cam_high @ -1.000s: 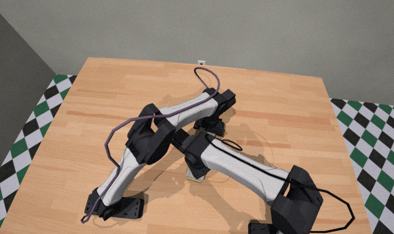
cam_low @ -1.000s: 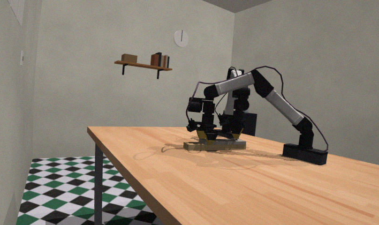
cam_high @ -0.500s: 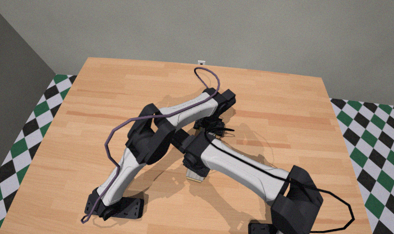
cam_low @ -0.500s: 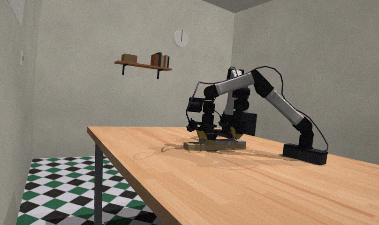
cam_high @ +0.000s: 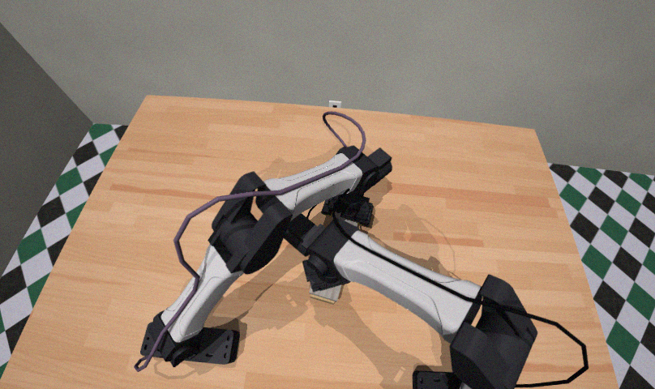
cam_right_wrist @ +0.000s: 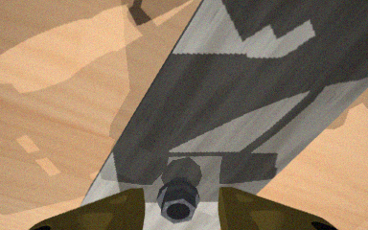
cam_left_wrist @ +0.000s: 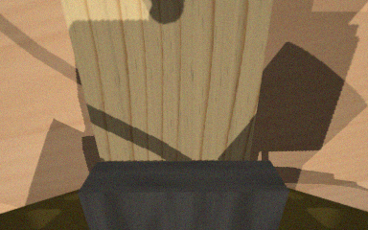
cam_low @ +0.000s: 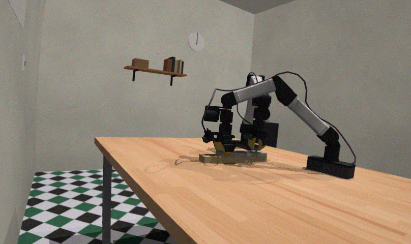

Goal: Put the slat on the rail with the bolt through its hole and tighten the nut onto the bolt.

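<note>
The grey slat (cam_low: 243,153) (cam_left_wrist: 183,177) (cam_right_wrist: 172,105) (cam_high: 327,292) lies along the top of the pale wooden rail (cam_low: 210,158) (cam_left_wrist: 172,86). My left gripper (cam_left_wrist: 183,194) (cam_low: 224,152) is shut on the slat's end, one finger on each side. A dark round spot shows on the bare rail ahead of it. My right gripper (cam_right_wrist: 181,197) (cam_low: 256,147) is partly open around a dark hexagonal nut (cam_right_wrist: 177,203). Gaps show between the nut and both fingers. The nut stands above the slat. The bolt and any gap under the nut cannot be made out.
Both arms reach in over the rail and stand close together. In the top view they hide most of the slat and the nut. The wooden table (cam_high: 442,159) (cam_low: 232,205) extends around the rail. A wall shelf (cam_low: 154,70) is far behind.
</note>
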`<state>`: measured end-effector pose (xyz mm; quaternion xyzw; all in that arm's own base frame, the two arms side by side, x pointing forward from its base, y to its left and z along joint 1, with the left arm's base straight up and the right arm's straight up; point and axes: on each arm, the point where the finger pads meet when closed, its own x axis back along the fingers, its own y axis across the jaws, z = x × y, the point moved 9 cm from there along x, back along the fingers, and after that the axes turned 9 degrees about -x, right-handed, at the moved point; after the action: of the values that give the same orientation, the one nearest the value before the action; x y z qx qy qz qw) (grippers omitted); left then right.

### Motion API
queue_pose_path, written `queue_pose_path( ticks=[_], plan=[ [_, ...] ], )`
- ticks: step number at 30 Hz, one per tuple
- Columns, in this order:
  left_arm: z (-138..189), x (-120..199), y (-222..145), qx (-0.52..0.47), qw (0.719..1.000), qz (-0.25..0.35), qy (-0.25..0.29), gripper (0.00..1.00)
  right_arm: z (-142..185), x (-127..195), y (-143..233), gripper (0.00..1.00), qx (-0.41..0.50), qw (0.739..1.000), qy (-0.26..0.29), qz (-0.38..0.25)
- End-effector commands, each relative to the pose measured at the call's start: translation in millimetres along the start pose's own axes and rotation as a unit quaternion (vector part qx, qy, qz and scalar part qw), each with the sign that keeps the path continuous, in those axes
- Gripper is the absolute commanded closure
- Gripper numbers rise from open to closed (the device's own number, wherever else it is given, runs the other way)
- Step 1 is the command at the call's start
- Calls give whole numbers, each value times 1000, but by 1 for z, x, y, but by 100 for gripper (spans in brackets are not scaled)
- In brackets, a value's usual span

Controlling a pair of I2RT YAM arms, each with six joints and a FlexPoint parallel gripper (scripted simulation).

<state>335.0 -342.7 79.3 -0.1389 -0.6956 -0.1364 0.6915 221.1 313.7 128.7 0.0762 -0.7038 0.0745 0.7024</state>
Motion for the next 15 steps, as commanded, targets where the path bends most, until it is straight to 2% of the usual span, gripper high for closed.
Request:
queue_pose_path(
  ticks=[1,6,11,13,14,15],
  plan=[
    [-2,7,0,0,1000,4,-9,33,0,20,4,64,175,984,-15,-11],
    [-2,7,0,0,1000,4,-9,33,0,20,3,64,312,950,-15,-9],
    [-2,7,0,0,1000,4,-9,33,0,21,3,64,443,896,-14,-6],
    [-2,7,0,0,1000,4,-9,33,0,21,3,64,443,896,-14,-6],
    [-2,7,0,0,1000,4,-9,33,1,21,3,64,505,863,-16,-6],
    [-2,7,0,0,1000,4,-9,33,1,21,3,64,527,850,-15,-5]
  ],
)
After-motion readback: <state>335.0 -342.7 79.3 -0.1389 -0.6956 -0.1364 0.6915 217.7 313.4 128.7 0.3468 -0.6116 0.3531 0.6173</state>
